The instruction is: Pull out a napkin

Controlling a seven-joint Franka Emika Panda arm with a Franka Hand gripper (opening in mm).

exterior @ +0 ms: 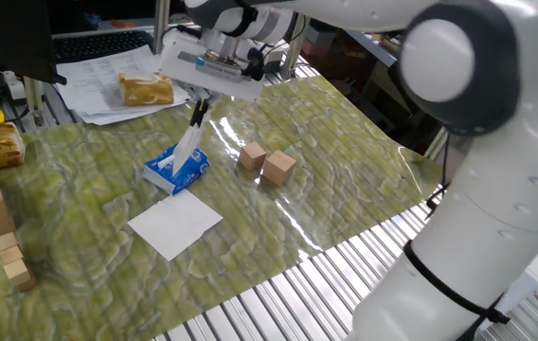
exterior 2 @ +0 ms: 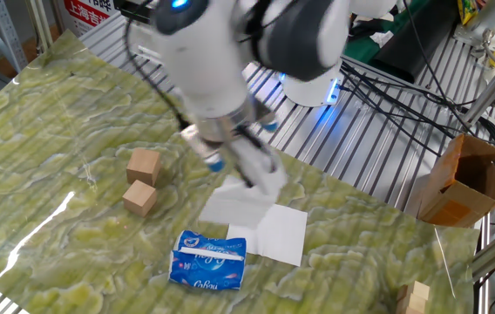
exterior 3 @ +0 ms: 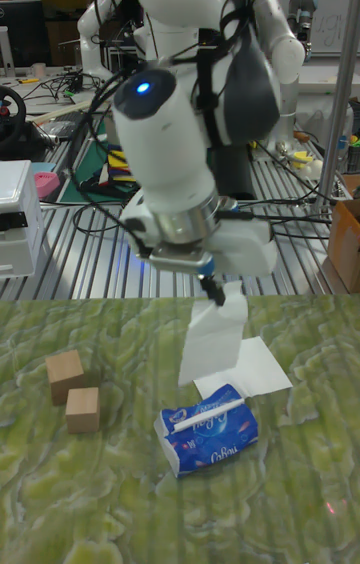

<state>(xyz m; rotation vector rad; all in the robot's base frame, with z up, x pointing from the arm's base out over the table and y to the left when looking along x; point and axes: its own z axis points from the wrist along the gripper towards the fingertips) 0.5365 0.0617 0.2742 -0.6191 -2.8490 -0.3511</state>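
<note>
The claw (exterior 3: 213,293) was pinched shut on the top of the napkin (exterior 3: 212,341). The napkin hung down from it in the air, just above the blue tissue pack (exterior 3: 208,437). In the tall view its bottom edge looked free of the pack, but from the side it seemed very close to the slot, so it was hard to tell if it was all the way out.

The pack lay on the green bench (exterior: 326,170), next to a flat white sheet (exterior: 175,224). Two wooden blocks (exterior: 268,163) sat off to one side.

The pulling step looked almost done. The next move likely called for lifting a bit more, then putting the napkin down away from the pack.
</note>
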